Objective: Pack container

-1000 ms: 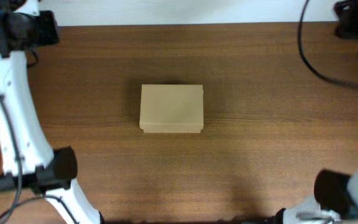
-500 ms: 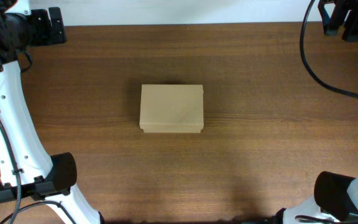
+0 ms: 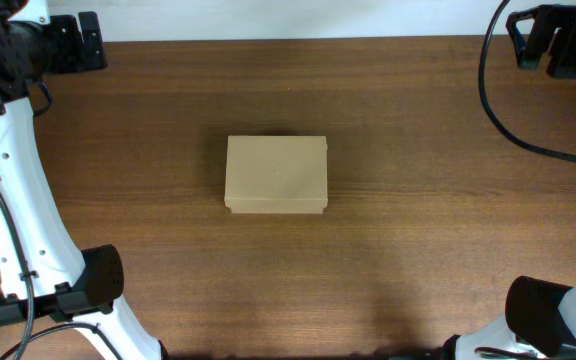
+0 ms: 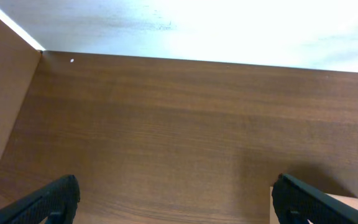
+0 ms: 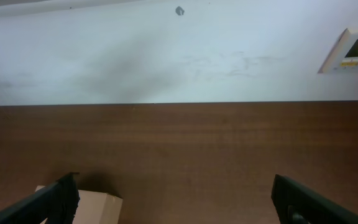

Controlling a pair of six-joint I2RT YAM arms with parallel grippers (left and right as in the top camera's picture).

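Observation:
The container (image 3: 276,174), a plain tan cardboard box, sits with its lid down in the middle of the wooden table (image 3: 418,220). My left gripper (image 3: 86,42) hangs at the far left corner, well away from the box, and is open with nothing in it. In the left wrist view it (image 4: 174,190) is spread wide over bare wood, with a box corner (image 4: 356,208) by the right finger. My right gripper (image 3: 528,38) is open and empty at the far right corner. In the right wrist view it (image 5: 173,186) frames the table, and the container (image 5: 95,206) shows beside the left finger.
A black cable (image 3: 498,95) curves over the far right of the table. The table's far edge meets a white wall (image 5: 179,56) that carries a small white panel (image 5: 353,46). The elbows of both arms are at the near corners.
The right gripper has gone from shut to open, and the left from partly to fully open. The left gripper has moved slightly up at its corner. The right one has shifted a little. The container has not moved.

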